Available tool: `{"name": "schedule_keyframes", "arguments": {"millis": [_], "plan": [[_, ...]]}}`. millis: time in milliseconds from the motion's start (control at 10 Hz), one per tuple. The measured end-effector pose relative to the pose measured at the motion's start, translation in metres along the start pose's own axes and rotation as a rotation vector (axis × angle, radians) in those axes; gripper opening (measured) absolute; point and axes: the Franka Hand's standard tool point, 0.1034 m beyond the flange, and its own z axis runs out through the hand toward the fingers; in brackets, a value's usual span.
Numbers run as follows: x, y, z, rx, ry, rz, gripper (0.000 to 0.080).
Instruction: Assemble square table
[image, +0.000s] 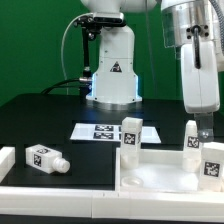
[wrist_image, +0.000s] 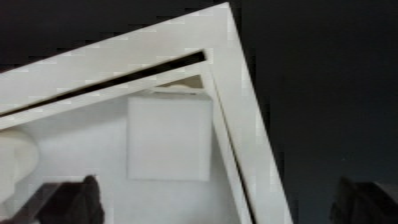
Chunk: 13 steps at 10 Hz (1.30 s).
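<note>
White plastic top (image: 160, 170) sits at the table's front edge with three legs standing in it, one (image: 197, 137) right under my pincer (image: 204, 128), which is spread wide, holding nothing. Fourth leg (image: 44, 157) (lying loose toward the exterior view's left) needs fetching next, I reckon.

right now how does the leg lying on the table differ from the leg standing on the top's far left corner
The lying leg rests on its side on the black table, apart from the top. The corner leg stands upright on the top. The lying leg's tag faces the camera; both are white, blocky and tagged.
</note>
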Motion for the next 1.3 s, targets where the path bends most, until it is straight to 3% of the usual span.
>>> {"name": "schedule_keyframes", "arguments": {"millis": [200, 400, 600, 1000, 1100, 1300], "plan": [[0.002, -0.001, 0.000, 0.002, 0.002, -0.047, 0.0649], [0.022, -0.002, -0.006, 0.008, 0.008, -0.124, 0.0649], [0.050, -0.009, -0.024, 0.023, 0.013, -0.310, 0.0649], [0.050, -0.011, -0.023, 0.026, 0.014, -0.338, 0.0649], [0.060, -0.010, -0.025, -0.003, 0.015, -0.298, 0.0649], [0.101, -0.007, -0.020, -0.016, 0.043, -0.064, 0.0649]]}}
